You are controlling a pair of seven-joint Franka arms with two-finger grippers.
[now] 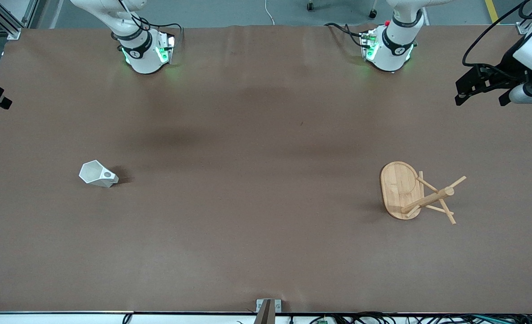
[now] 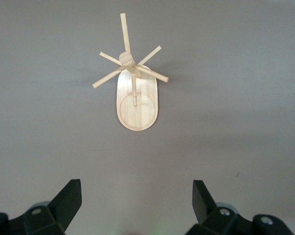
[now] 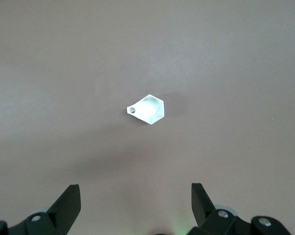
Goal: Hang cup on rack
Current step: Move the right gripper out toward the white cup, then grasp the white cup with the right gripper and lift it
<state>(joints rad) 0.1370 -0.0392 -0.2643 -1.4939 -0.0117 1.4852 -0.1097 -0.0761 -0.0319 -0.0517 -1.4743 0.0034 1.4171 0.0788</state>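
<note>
The white faceted cup (image 1: 96, 174) stands on the brown table toward the right arm's end, its opening showing and its holed handle (image 1: 107, 174) turned toward the left arm's end. It also shows in the right wrist view (image 3: 149, 109). The bamboo rack (image 1: 416, 192) stands upright toward the left arm's end on its oval base (image 1: 396, 184); it also shows in the left wrist view (image 2: 135, 83). My left gripper (image 1: 481, 95) hangs open and empty high over the table's edge, with the rack ahead of its fingers (image 2: 136, 185). My right gripper (image 3: 136, 188) is open and empty high above the cup.
The brown table (image 1: 257, 202) carries only the cup and the rack. The two arm bases (image 1: 144, 51) (image 1: 389, 47) stand along its edge farthest from the front camera. A small bracket (image 1: 268, 308) sits at the nearest edge.
</note>
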